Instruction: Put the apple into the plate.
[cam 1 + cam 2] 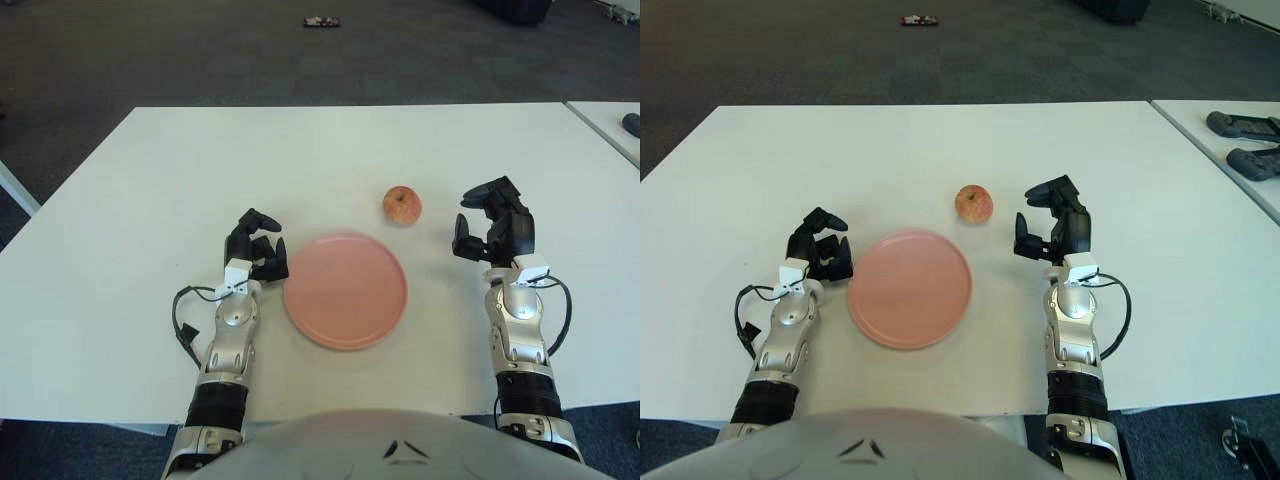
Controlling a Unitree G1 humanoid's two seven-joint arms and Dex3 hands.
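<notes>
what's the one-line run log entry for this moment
phase: reach | red-yellow apple: on white table, behind round pink plate | right hand: open, right of apple | left hand: idle, left of plate

My right hand (492, 226) is up off the surface with its forearm reaching forward, the wrist cable looping out to the side. Its black fingers (482, 191) are spread apart and hold nothing, the upper ones curved to the left and the thumb below them pointing forward. My left hand (254, 247) sits low on my left with its forearm straight behind it. Its fingers are curled in loosely, gripping nothing.
</notes>
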